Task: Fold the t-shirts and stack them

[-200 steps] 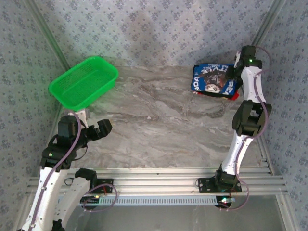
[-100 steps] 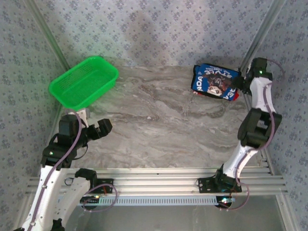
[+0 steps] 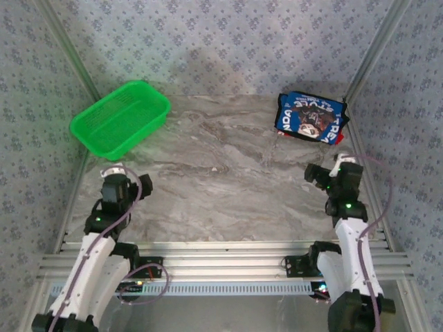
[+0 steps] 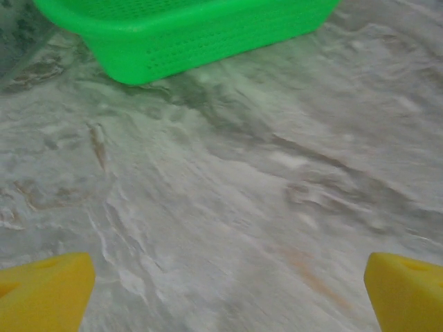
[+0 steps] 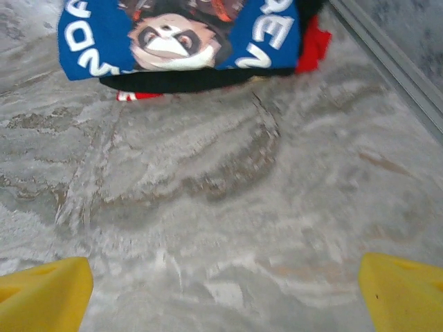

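Top external view: the t-shirts [image 3: 310, 117] are seen folded and piled in one stack at the far right corner of the table [image 3: 228, 166], close to the patterned back wall. A royal blue t-shirt [image 5: 90, 41] is laid on top, its dark print with white lettering and a cartoon face turned upward. In the right wrist view a dark navy t-shirt [image 5: 194, 79] is shown as a thin dark layer under the blue one. A red t-shirt [image 5: 315, 45] is seen sticking out at the stack's right edge, with a small red sliver at its near left edge.

The right claw [image 3: 315, 173] is held over the near right part of the table, well apart from the stack and pointed towards it. Its yellow fingertips [image 5: 41, 290] are spread to the two bottom corners of the right wrist view. Bare marbled table is seen between them, and nothing is gripped.

The left claw [image 3: 142, 185] is held over the near left part of the table. Its fingertips [image 4: 41, 290] are likewise spread fully apart, with nothing between them. A green mesh basket [image 3: 121, 117] is set at the far left of the table, ahead of the left claw and well apart from the stack.
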You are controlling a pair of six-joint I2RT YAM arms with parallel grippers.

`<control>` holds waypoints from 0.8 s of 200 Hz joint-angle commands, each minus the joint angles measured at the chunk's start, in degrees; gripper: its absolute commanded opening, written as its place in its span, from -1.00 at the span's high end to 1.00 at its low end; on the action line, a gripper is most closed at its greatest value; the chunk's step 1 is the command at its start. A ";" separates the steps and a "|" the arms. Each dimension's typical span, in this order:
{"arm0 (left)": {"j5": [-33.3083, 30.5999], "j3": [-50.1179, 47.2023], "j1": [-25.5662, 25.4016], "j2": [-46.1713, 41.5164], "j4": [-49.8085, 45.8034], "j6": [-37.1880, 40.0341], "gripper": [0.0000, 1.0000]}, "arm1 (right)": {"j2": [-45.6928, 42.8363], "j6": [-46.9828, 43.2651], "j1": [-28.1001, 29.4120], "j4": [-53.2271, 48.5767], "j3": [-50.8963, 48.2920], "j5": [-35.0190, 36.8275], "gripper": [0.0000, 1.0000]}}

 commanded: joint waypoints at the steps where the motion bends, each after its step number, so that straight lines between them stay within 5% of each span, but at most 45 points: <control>1: -7.99 -7.95 2.23 3.62 29.23 6.84 -0.99 | 6.16 -1.34 5.24 21.36 -5.71 8.06 -1.00; 55: -2.91 -10.21 6.37 30.29 58.15 7.67 -0.99 | 27.69 -5.64 9.23 51.69 -10.72 8.65 -1.00; 68: -0.68 -8.33 6.87 35.39 62.28 8.20 -0.99 | 30.87 -6.36 8.19 47.14 -6.62 2.90 -1.00; 77: 2.22 -4.99 7.46 36.40 56.23 8.51 -0.99 | 31.47 -6.76 7.61 48.05 -6.64 0.03 -1.00; 112: 13.85 -9.64 9.24 34.90 64.64 11.46 -0.99 | 25.09 -0.17 3.76 57.55 -16.14 5.12 -1.00; 145: 14.52 -10.68 7.80 34.32 66.35 13.58 -0.99 | 23.92 -5.86 6.97 58.79 -16.36 12.69 -1.00; 160: 14.03 -10.92 7.93 34.16 66.78 13.22 -0.99 | 25.32 -5.30 4.68 58.35 -15.19 10.37 -1.00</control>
